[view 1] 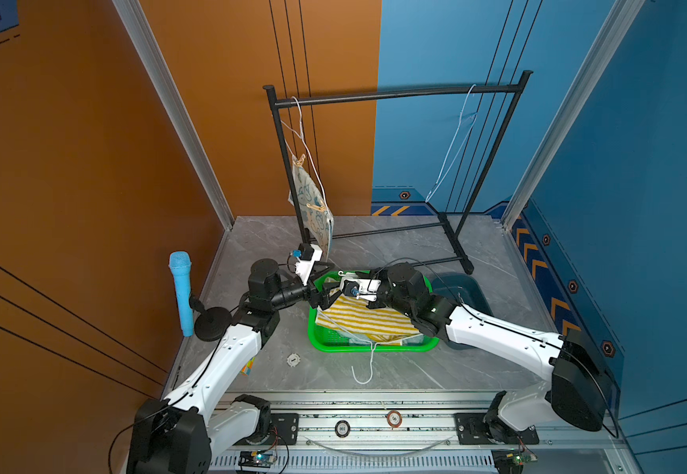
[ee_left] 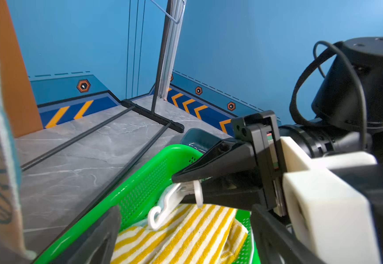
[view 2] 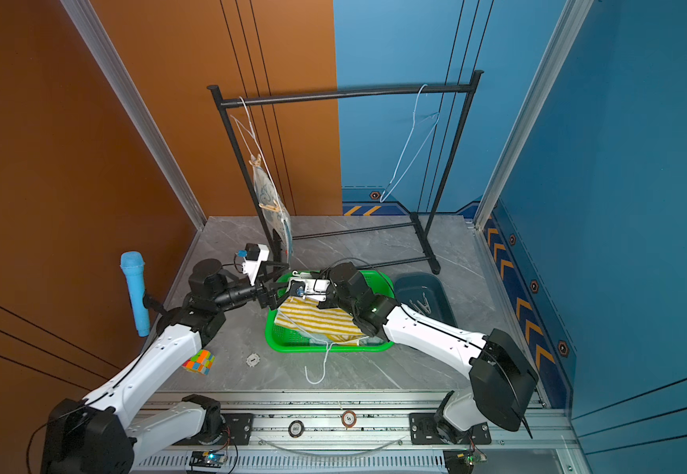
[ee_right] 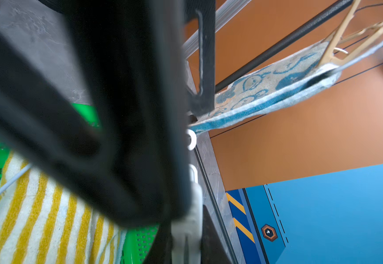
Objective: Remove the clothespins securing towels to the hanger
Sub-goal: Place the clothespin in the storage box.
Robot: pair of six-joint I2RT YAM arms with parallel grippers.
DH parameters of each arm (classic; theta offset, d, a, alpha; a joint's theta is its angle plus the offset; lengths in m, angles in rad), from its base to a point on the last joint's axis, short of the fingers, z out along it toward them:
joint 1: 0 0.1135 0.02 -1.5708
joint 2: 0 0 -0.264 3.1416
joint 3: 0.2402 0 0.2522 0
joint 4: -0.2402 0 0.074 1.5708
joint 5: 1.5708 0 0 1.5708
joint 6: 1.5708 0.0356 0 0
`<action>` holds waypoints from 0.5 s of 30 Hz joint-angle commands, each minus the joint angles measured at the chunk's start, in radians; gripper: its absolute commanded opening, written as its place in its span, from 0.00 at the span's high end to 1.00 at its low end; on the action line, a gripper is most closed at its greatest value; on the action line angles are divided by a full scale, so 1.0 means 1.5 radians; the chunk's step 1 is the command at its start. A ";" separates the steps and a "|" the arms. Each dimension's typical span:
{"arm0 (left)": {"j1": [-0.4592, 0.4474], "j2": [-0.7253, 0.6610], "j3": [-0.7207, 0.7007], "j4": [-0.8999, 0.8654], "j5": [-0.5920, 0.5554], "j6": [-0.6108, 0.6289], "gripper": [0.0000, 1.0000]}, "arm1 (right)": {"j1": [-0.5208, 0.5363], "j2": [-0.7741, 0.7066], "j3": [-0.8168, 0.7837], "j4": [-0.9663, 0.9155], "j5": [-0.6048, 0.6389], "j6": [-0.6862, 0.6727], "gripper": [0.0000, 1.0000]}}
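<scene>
A white wire hanger (view 1: 372, 361) lies across a green perforated plastic basket (view 1: 374, 349), its hook hanging over the near rim onto the grey marble-look table (view 1: 415, 371). Inside the basket rests one terry towel with yellow and white stripes (view 1: 366, 318), laid flat, its stripes running left to right; a paler cloth edge shows beneath it.

At the basket's far-left corner the two arms meet. The left gripper (view 1: 324, 296) is released, its black fingers spread wide above the striped towel. The right gripper (ee_left: 181, 182) is clenched on a single white plastic clip (ee_left: 172, 201). The clip's long axis carries on from the fingertips, and its hooked end slopes down toward the striped towel.

A dark blue tub (view 1: 469, 293) sits just right of the basket.

Farther back stands a black metal rack (view 1: 395, 95). At the left end of its rail, a second wire hanger carries a cream towel with blue prints (view 1: 313, 221), hanging edge-on and slanting down toward the basket. Two tan wooden clothespins pin it. The upper clothespin (view 1: 300, 159) stands roughly upright at the top corner, and the lower clothespin (view 1: 316, 207) lies nearly level across the cloth. A third, bare wire hanger (view 1: 454, 152) hangs at the rail's right end.
</scene>
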 commanded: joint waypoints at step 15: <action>0.013 -0.106 -0.067 0.057 -0.199 0.069 0.02 | -0.005 -0.129 0.047 -0.311 0.244 0.261 0.96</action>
